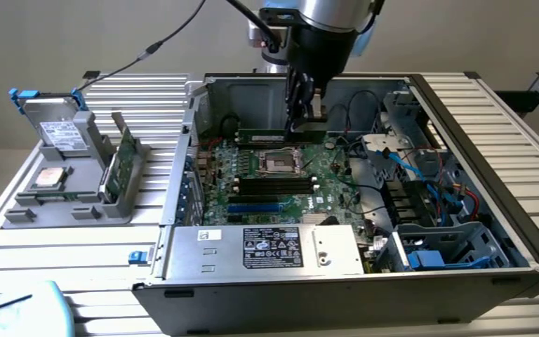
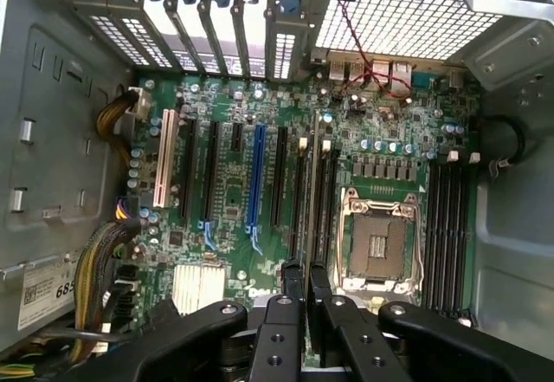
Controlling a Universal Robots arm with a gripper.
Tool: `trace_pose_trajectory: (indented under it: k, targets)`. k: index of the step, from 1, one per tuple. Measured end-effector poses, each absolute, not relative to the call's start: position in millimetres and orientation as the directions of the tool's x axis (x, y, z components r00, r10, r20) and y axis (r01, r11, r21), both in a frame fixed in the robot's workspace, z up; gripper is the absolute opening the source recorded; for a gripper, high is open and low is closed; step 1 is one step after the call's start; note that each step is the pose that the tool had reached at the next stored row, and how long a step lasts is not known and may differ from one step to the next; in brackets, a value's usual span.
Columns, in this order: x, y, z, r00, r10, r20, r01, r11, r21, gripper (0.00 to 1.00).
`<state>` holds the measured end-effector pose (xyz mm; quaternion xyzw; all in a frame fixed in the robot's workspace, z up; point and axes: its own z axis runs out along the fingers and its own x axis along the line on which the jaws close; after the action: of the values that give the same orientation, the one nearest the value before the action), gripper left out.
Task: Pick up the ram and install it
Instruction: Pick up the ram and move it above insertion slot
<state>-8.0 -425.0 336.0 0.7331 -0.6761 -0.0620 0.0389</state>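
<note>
Pinching the ram (image 1: 262, 133) between my gripper's (image 1: 304, 129) narrow jaws, over the motherboard (image 1: 293, 188) beside the empty socket (image 1: 279, 161), I could jam it if it meets a slot tilted.

The ram (image 2: 311, 187) held edge-on over the motherboard (image 2: 225, 200)
It is clamped by the gripper (image 2: 305, 271) above the black slots (image 2: 329, 191) beside the open processor socket (image 2: 381, 243).
</note>
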Motion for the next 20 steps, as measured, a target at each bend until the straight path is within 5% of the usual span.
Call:
trace_pose_trajectory:
  k: [20]
  targets:
    - [-8,-424,300,0.079,-0.996,-0.038,-0.986,-0.084,0.141,0.14]
